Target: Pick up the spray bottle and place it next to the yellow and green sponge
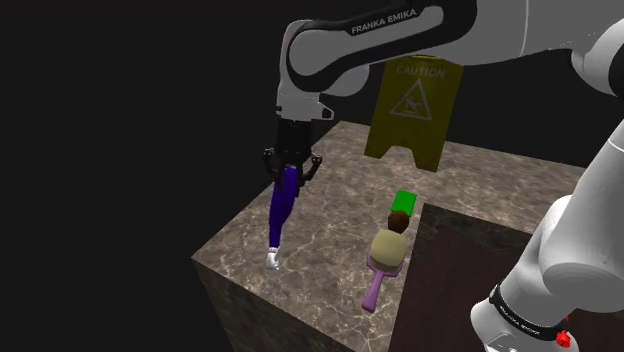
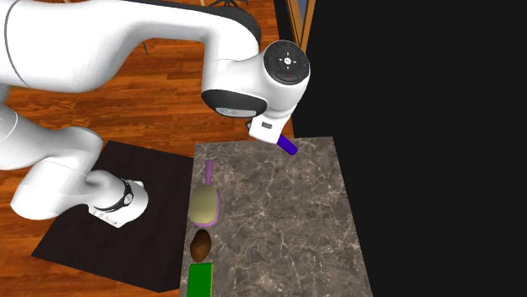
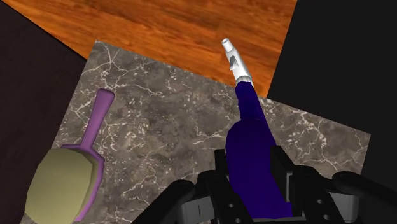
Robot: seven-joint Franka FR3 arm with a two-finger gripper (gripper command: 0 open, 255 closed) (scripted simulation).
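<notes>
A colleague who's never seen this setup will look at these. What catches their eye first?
The big white arm stands out: its black end effector clasps a dark blue spray bottle hanging nozzle-down over the marbled counter. Behind it, a yellow caution sign stands at the counter's far edge. A purple-handled brush lies nearer the stand.

I read "FRANKA EMIKA" in pale letters on the dark section of the arm (image 1: 398, 24) in the shoulder view. The yellow floor sign (image 1: 415, 105) carries "CAUTION" above a warning triangle. The lettering on the black ring (image 1: 518, 318) low on the arm is too small for me to read.
</notes>
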